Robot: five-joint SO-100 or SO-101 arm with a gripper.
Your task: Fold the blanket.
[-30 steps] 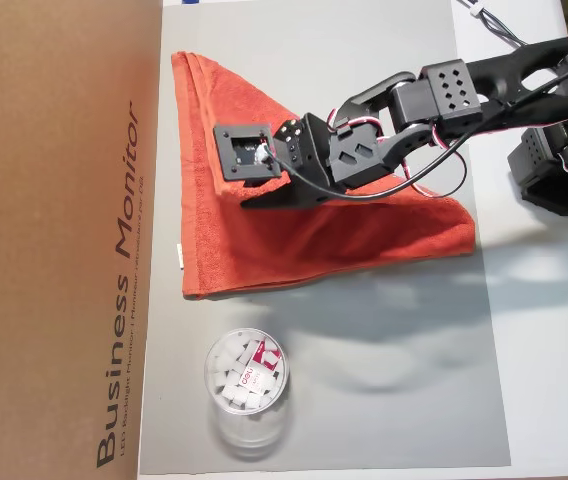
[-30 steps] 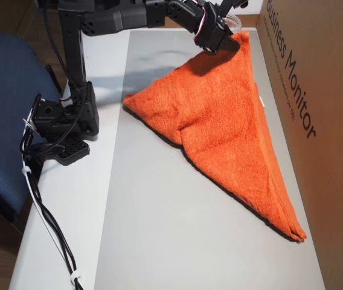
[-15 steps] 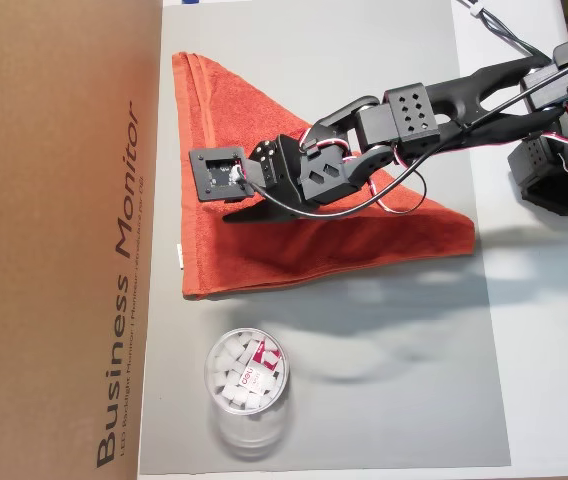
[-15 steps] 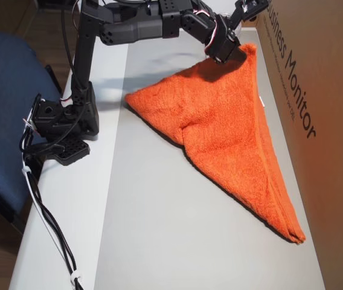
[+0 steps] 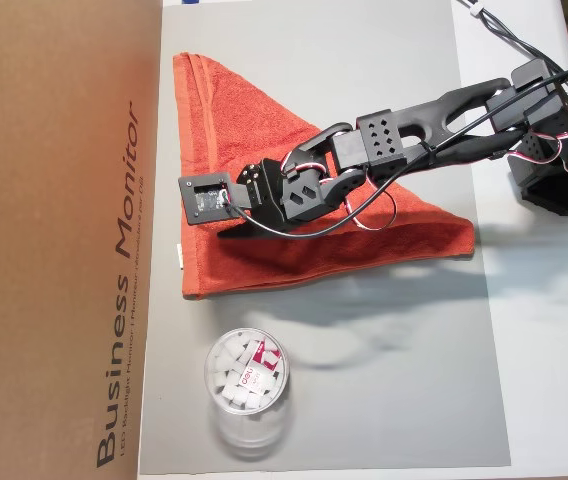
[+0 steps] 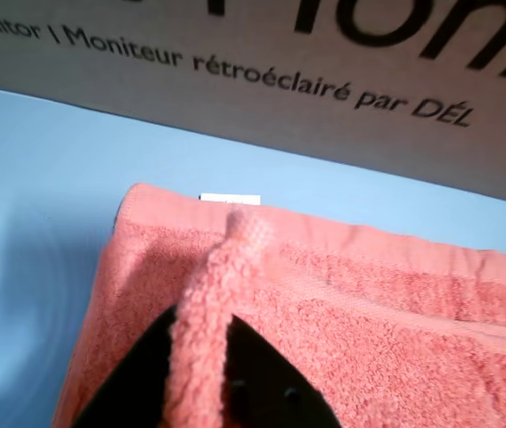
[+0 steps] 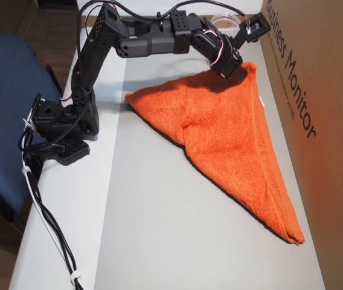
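Blanket (image 5: pixel 264 140) folded to triangle; gripper (image 6: pixel 201 357) pinches a raised fold. Clear cup (image 5: pixel 247 382) nearby holds small white pieces.

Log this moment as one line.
gripper: shut on fold of orange-red terry-cloth blanket | blanket: folded triangle on grey mat | clear cup: untouched

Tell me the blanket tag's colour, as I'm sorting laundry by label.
White. The small tag pokes out at the blanket edge, clearest in the wrist view.
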